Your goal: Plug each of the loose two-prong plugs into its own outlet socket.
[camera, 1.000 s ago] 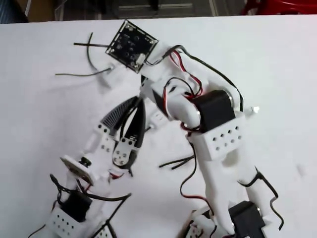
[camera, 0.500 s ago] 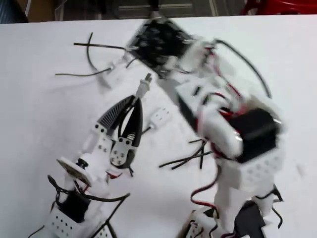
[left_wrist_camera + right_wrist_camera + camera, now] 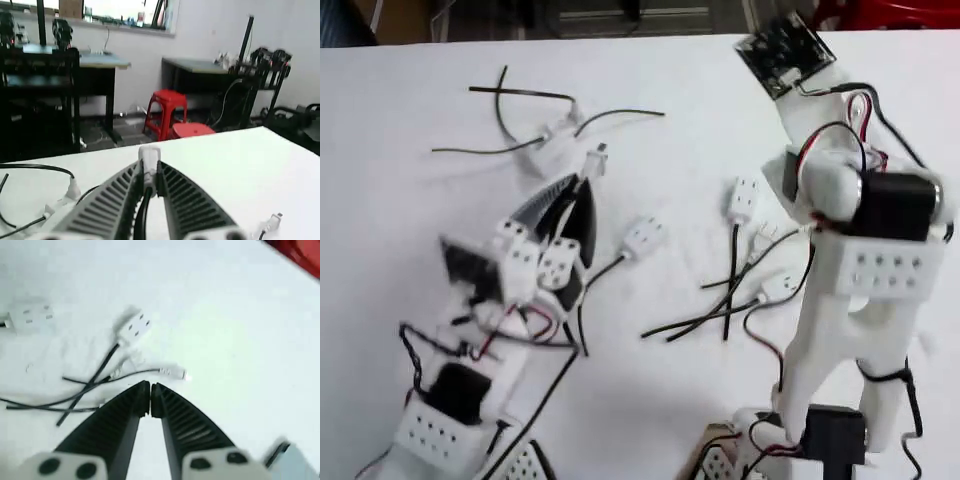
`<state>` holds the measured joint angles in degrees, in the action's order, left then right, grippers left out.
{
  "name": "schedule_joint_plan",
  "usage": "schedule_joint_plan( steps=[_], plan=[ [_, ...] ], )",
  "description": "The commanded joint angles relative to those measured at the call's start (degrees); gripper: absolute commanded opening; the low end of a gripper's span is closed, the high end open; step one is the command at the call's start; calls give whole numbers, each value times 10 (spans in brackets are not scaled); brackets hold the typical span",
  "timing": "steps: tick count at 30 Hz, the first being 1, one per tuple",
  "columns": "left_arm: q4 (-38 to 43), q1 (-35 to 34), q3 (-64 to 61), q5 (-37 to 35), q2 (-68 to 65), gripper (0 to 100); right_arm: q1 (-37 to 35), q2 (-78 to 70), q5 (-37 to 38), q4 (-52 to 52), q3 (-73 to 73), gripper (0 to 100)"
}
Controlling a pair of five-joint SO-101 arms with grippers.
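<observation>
Your left gripper [image 3: 149,171] pinches the white plug [image 3: 149,156] at its tips and your right gripper [image 3: 150,395] is closed on nothing, so aim both prongs straight at the nearby socket [image 3: 642,237].

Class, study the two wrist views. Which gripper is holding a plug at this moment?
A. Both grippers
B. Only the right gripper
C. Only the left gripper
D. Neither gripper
C: the left gripper is shut on a white plug whose black cable runs back between the fingers, while the right gripper is shut with nothing between its tips.
</observation>
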<state>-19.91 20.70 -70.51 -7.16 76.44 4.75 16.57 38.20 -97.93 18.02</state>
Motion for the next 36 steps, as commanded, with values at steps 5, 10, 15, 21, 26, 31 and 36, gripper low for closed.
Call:
schedule_joint_plan(
  steps=[5, 10, 15, 21, 26, 31, 36],
  plan=[
    [-127, -1, 233, 4, -262, 24, 111, 8, -3, 45, -189, 19],
    [-256, 35, 380, -8, -406, 24, 153, 8, -3, 95, -320, 20],
    [-389, 51, 533, -46, -560, 24, 160, 8, -3, 148, -450, 19],
    [-489, 44, 697, -123, -723, 24, 156, 7, -3, 252, -584, 19],
    [-556, 38, 827, -237, -813, 24, 155, 3, -3, 322, -659, 19],
    [-647, 36, 937, -336, -892, 25, 155, 3, -3, 393, -731, 19],
    [-721, 16, 1034, -440, -969, 25, 155, 7, -60, 414, -750, 19]
  ],
)
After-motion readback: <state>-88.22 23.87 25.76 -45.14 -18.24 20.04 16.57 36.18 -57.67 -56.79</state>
